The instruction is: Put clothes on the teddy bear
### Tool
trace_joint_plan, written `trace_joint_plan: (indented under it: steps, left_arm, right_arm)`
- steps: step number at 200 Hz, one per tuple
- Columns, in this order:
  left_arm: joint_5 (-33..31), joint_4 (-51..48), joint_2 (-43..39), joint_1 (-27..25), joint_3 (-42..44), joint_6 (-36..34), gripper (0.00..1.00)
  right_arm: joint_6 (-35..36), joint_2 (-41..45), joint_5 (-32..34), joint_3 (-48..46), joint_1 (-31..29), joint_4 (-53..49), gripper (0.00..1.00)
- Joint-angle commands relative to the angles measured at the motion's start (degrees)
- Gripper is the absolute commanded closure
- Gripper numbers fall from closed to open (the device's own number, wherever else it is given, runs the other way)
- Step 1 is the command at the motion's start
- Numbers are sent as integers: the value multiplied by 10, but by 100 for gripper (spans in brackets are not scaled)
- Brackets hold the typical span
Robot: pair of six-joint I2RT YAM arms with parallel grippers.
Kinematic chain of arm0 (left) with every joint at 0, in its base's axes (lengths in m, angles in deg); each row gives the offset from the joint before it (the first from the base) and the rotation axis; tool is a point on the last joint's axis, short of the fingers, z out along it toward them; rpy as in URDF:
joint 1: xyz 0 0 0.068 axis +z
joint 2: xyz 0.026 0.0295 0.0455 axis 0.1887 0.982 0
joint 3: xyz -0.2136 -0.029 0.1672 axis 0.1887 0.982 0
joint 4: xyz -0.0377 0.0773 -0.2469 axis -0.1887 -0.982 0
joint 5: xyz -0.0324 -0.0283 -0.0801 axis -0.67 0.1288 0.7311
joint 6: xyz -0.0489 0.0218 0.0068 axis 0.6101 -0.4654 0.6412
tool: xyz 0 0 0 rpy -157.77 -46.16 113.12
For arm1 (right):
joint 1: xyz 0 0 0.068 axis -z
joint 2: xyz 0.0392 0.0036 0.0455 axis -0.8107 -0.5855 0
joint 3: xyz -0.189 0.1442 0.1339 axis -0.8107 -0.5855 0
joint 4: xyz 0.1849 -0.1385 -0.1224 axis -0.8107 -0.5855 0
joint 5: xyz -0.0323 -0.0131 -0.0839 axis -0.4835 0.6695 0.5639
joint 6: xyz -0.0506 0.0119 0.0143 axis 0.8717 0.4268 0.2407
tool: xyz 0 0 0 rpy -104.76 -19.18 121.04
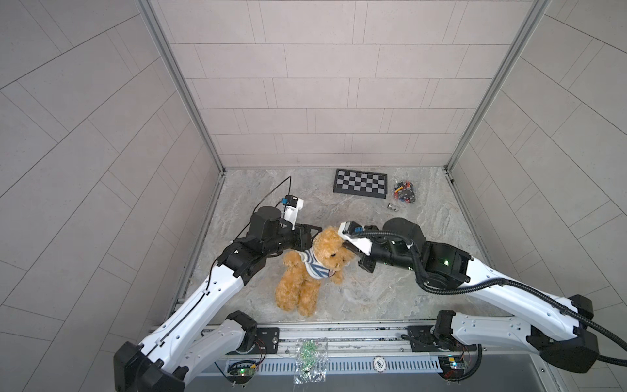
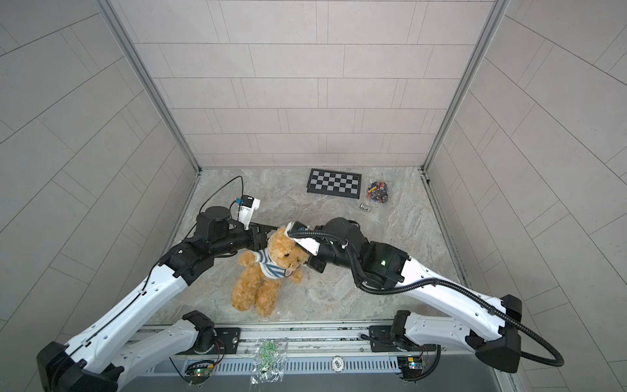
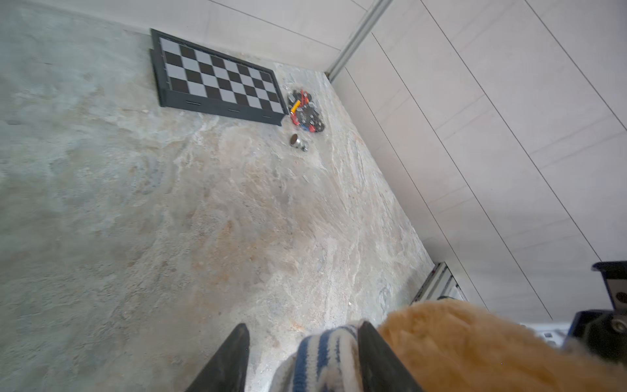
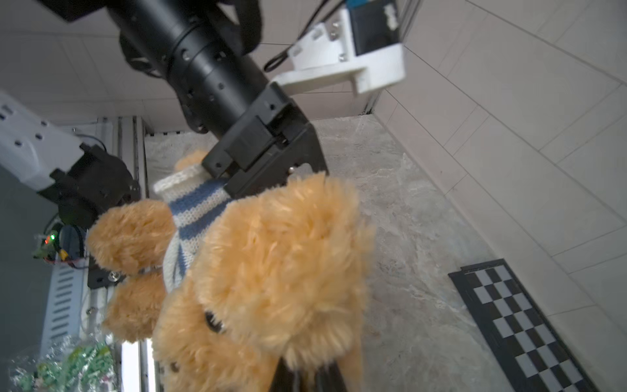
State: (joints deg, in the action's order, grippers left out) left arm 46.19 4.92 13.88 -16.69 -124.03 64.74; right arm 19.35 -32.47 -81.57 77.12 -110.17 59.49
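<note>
Between left hand (image 3: 303,328) and right hand (image 4: 303,373), the teddy bear (image 1: 298,288).

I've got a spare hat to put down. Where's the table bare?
Bare: between bear and chessboard; the front-right patch bordered by bear, right arm and front rail. Crowded: the bear's head, where left gripper and right gripper meet; bag and metal piece beside the chessboard.

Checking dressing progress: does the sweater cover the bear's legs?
No, the striped sweater wraps only the chest of the teddy bear; both legs are bare fur.
</note>
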Motion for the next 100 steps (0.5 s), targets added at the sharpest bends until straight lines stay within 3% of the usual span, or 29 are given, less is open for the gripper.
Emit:
trace_joint_plan:
  steps: [1, 44, 85, 100]
  left_arm:
    - [-12, 5, -24, 11, 24, 13, 44]
    - [0, 15, -39, 19, 63, 13, 45]
    - [33, 23, -61, 74, 91, 21, 45]
    - [42, 20, -63, 87, 96, 19, 43]
  right_arm:
    - [-136, -26, -69, 27, 16, 11, 100]
    - [-220, -64, -154, 25, 56, 42, 100]
    - [-250, -83, -198, 7, 93, 40, 100]
    - [-229, -88, -219, -2, 98, 44, 100]
